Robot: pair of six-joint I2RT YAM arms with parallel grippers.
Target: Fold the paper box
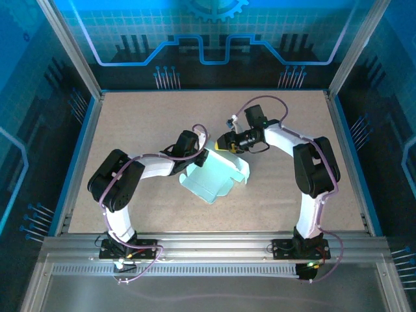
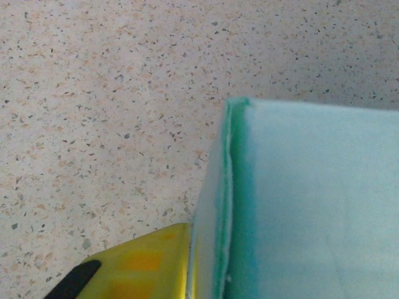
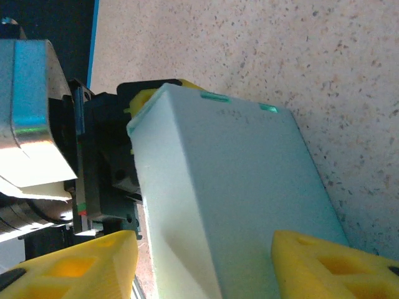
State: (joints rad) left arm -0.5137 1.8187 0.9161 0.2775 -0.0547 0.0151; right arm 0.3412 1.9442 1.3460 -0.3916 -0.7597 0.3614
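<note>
**Clerk:** Item one, the task's thing?

**Keeper:** Paper box (image 1: 218,174), pale mint card, partly formed. It sits on the speckled desk (image 1: 130,117), between the two tools, spreading from their tips toward the arm bases. At least one side stands up as a wall. The flaps lie flatter at the end farthest from the tools.

**Clerk:** Item two, left tool?

**Keeper:** Left tool (image 1: 201,153), at the box's corner, facing the right tool. Its own camera shows one yellow finger (image 2: 140,265) touching the outer face of an upright wall of the box. A darker green folded edge runs up that wall just beside the finger. The second finger is hidden, so I cannot tell whether this tool is apart, together or clamped.

**Clerk:** Item three, right tool?

**Keeper:** Right tool (image 3: 202,243), at the box's far edge, its tip near the left tool's. Both yellow fingers (image 3: 78,268) show, standing apart with a panel of the box between them. A thin strip of desk shows between one finger and the card's edge. The other finger overlaps the card, and contact there is unclear. Entered as apart, not clamped.

**Clerk:** Anything past that panel?

**Keeper:** The left tool's black body, just beyond the panel's far edge as seen from the right tool.
</note>
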